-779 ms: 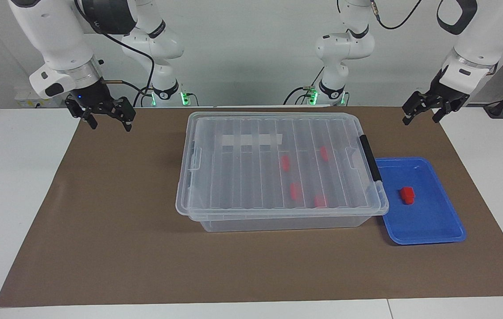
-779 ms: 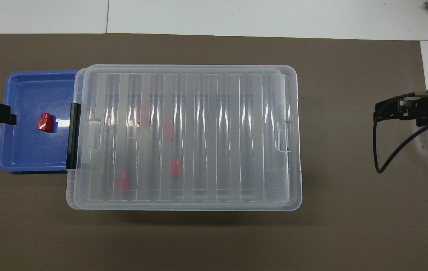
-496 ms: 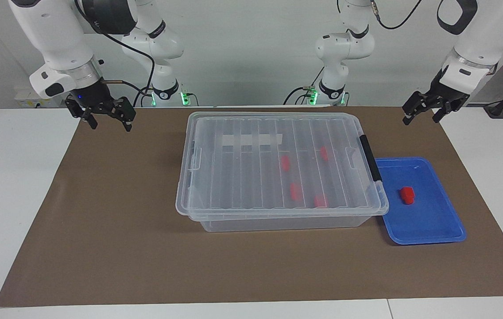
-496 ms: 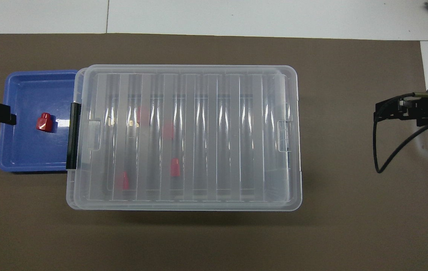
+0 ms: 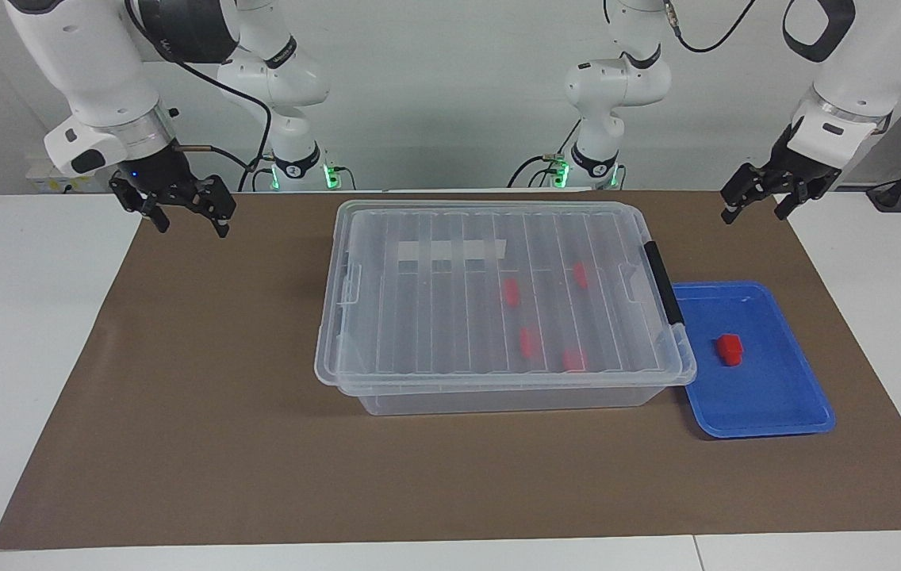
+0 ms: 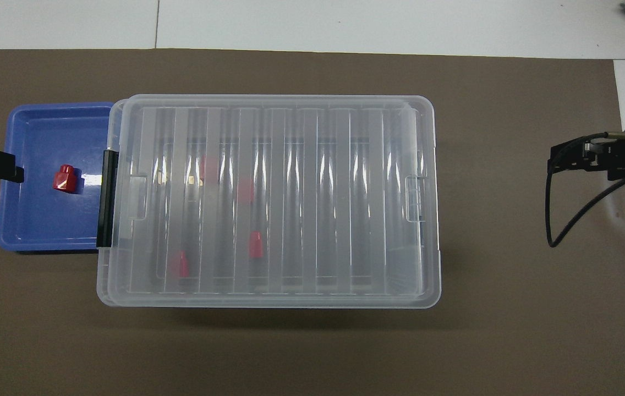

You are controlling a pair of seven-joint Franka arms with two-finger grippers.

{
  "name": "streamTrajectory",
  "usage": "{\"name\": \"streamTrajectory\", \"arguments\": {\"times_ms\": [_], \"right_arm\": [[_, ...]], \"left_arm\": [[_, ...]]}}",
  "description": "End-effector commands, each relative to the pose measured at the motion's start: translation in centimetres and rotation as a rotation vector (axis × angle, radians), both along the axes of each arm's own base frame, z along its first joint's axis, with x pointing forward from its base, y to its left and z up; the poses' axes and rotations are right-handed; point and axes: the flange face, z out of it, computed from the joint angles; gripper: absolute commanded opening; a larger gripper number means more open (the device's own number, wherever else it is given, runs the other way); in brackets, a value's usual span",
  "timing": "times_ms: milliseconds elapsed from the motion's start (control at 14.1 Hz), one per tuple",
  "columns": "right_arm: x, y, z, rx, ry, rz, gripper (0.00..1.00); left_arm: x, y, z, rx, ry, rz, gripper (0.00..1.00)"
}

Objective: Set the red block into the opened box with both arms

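left gripper (image 5: 753,206): I see it hanging in the air over the brown mat's corner at the left arm's end of the table, jaws spread wide and holding nothing
right gripper (image 5: 189,220): I have it up over the mat's edge at the right arm's end, fingers apart, nothing between them, a black cable looping off its wrist
red block (image 5: 730,349): it lies in the blue tray (image 5: 776,412), down on the table and well apart from my left gripper, untouched; from above it sits near the tray's middle (image 6: 64,179)
blue tray: flat on the mat, tucked just beside the box at the handle end, the end closer to my left gripper
box (image 5: 498,293): it stands in the middle of the mat between my two grippers, well apart from both, with its ribbed clear lid (image 6: 268,198) lying flat on top, so it reads as closed
black handle (image 5: 662,281): runs along the lid's edge on the tray side
white tape strip (image 5: 450,251): on the box's wall, toward the robots
other red blocks (image 5: 530,342): I count four, seen blurred through the lid, inside the box in the half toward my left gripper
brown mat (image 5: 220,444): covers most of the table under everything
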Motion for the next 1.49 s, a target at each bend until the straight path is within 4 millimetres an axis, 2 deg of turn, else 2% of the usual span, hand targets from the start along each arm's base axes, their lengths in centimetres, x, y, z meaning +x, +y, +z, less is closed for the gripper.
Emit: {"name": "streamTrajectory", "arguments": {"times_ms": [0, 142, 425, 779, 1062, 1345, 1416], "right_arm": [[-0.4, 2.5, -2.6, 0.006, -0.015, -0.027, 0.96], [0.0, 4.5, -4.4, 0.010, -0.039, -0.008, 0.96], [-0.3, 10.7, -7.9, 0.029, -0.087, -0.009, 0.98], [-1.5, 14.3, -12.0, 0.033, -0.068, -0.022, 0.98], [-2.7, 14.6, -13.9, 0.012, -0.032, -0.001, 0.98], [-3.2, 13.2, -14.8, -0.002, -0.011, 0.039, 0.98], [-3.2, 12.2, -14.9, -0.004, -0.008, 0.050, 0.98]], "left_arm": [[-0.3, 0.1, 0.4, 0.016, -0.012, 0.011, 1.00], [-0.4, 0.1, 0.4, 0.016, -0.010, 0.008, 1.00], [-0.4, -0.1, 0.4, 0.016, -0.004, 0.001, 1.00], [-0.5, 0.4, 0.5, 0.016, -0.006, 0.009, 1.00], [-0.5, 0.4, 0.5, 0.016, -0.006, 0.009, 1.00], [-0.4, 0.3, 0.4, 0.016, -0.004, 0.008, 1.00], [-0.5, 0.4, 0.4, 0.015, -0.001, 0.009, 1.00]]}}
